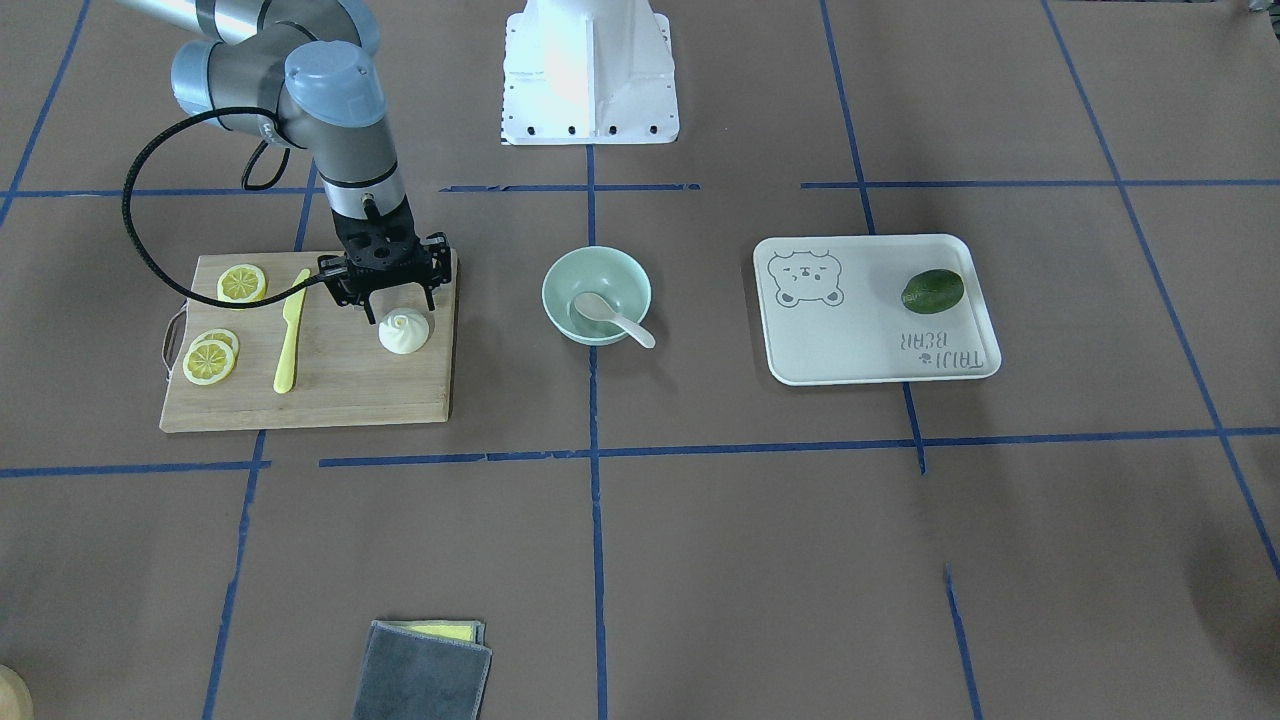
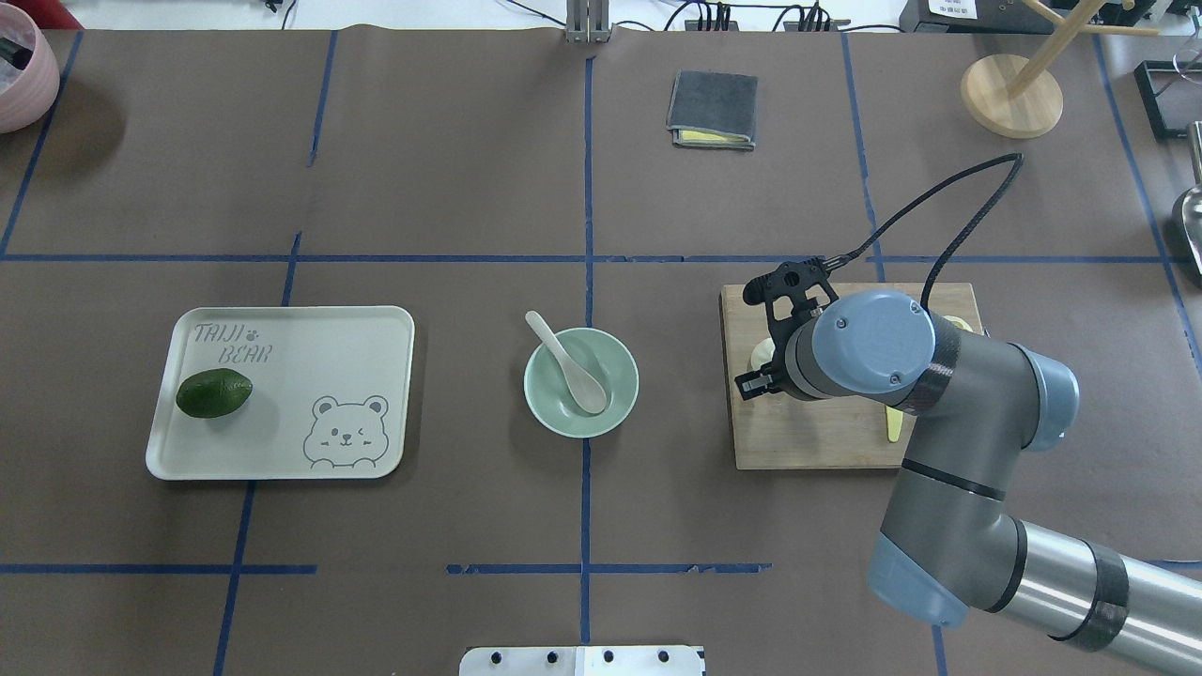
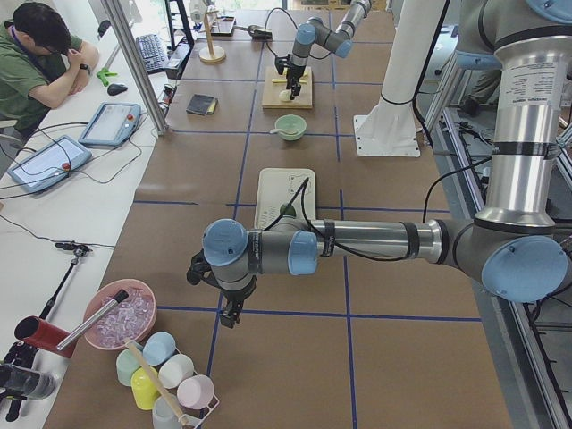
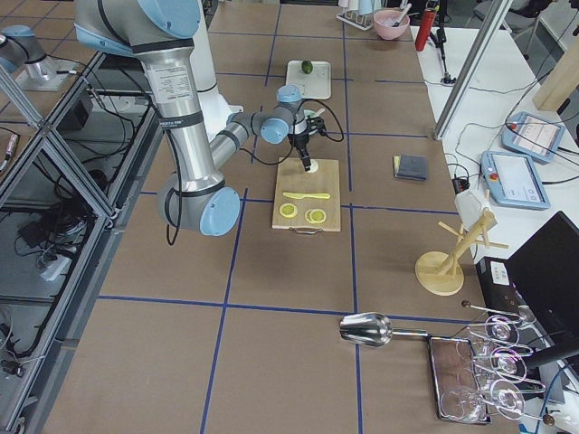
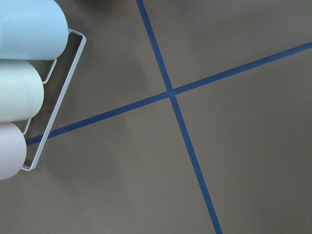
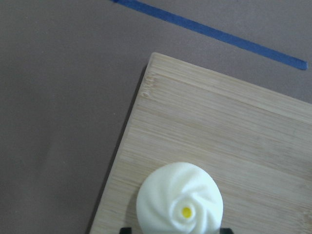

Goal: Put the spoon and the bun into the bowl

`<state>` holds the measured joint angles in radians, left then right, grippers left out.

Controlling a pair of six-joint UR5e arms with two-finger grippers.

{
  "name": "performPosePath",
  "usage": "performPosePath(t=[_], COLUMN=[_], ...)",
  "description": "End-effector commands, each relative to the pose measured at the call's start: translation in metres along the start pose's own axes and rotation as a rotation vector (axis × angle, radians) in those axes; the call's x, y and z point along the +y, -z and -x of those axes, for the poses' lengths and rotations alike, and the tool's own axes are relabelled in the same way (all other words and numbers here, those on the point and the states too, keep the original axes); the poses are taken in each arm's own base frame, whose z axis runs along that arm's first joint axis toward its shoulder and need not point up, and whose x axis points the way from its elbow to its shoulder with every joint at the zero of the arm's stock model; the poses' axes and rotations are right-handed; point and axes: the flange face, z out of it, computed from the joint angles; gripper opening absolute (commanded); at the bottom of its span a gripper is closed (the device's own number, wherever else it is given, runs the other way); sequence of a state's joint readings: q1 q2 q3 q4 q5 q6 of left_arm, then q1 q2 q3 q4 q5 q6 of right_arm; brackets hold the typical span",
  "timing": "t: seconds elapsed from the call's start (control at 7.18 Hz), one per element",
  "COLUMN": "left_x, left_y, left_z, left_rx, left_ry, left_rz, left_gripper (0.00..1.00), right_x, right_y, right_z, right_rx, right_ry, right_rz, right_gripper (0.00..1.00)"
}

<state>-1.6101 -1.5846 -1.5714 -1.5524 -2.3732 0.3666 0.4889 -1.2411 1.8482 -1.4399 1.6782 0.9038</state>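
Note:
The white bun (image 1: 404,332) sits on the wooden cutting board (image 1: 330,390), near its corner closest to the bowl. My right gripper (image 1: 400,308) hangs just above the bun, open, with a finger on each side of it and not touching. In the right wrist view the bun (image 6: 179,204) lies at the bottom centre. The white spoon (image 1: 610,315) lies in the mint-green bowl (image 1: 600,268), handle over the rim. Both also show in the overhead view, the spoon (image 2: 568,361) in the bowl (image 2: 615,371). My left gripper (image 3: 230,315) hovers far off near a cup rack; it is open.
Lemon slices (image 1: 242,283) and a yellow knife (image 1: 291,330) share the board. A white tray (image 1: 870,340) holds a dark green fruit (image 1: 932,290). A grey cloth (image 1: 425,670) lies at the operators' edge. A rack of pastel cups (image 5: 19,92) is under the left wrist.

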Motion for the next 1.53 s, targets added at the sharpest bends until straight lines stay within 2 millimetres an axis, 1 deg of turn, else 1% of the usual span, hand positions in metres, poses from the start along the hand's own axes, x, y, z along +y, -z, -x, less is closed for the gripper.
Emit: performPosePath(t=[0.0, 0.28, 0.42, 0.56, 0.7, 0.84, 0.98, 1.11, 1.25, 1.39], left_x=[0.0, 0.0, -0.001, -0.002, -0.002, -0.003, -0.003, -0.003, -0.003, -0.003], left_y=[-0.001, 0.0, 0.001, 0.002, 0.003, 0.005, 0.004, 0.004, 0.003, 0.003], left_z=[0.0, -0.001, -0.001, -0.002, -0.002, -0.004, -0.005, -0.007, -0.007, -0.007], left_rx=[0.0, 0.0, 0.001, 0.0, -0.001, -0.002, 0.005, 0.034, 0.04, 0.039], left_ry=[0.0, -0.001, -0.002, -0.004, -0.004, -0.008, -0.009, -0.006, -0.005, -0.004], left_rz=[0.001, 0.0, -0.001, -0.004, -0.006, -0.009, -0.011, -0.021, -0.021, -0.022], left_gripper=[1.0, 1.0, 1.0, 1.0, 1.0, 1.0, 1.0, 1.0, 1.0, 1.0], right_x=[-0.001, -0.002, -0.022, -0.036, -0.048, -0.064, -0.063, -0.054, -0.056, -0.058], right_y=[0.001, 0.005, 0.026, 0.039, 0.055, 0.077, 0.086, 0.07, 0.065, 0.049], right_z=[0.001, 0.003, 0.027, 0.04, 0.058, 0.088, 0.128, 0.166, 0.196, 0.214], right_rx=[-0.002, -0.011, -0.054, -0.074, -0.089, -0.084, -0.091, -0.058, -0.048, -0.023], right_ry=[-0.004, -0.093, -0.1, -0.13, -0.162, -0.212, -0.255, -0.259, -0.253, -0.277], right_rz=[0.0, -0.006, -0.044, -0.06, -0.068, -0.056, -0.033, -0.054, -0.067, -0.049], right_gripper=[0.0, 0.0, 0.0, 0.0, 0.0, 0.0, 0.0, 0.0, 0.0, 0.0])
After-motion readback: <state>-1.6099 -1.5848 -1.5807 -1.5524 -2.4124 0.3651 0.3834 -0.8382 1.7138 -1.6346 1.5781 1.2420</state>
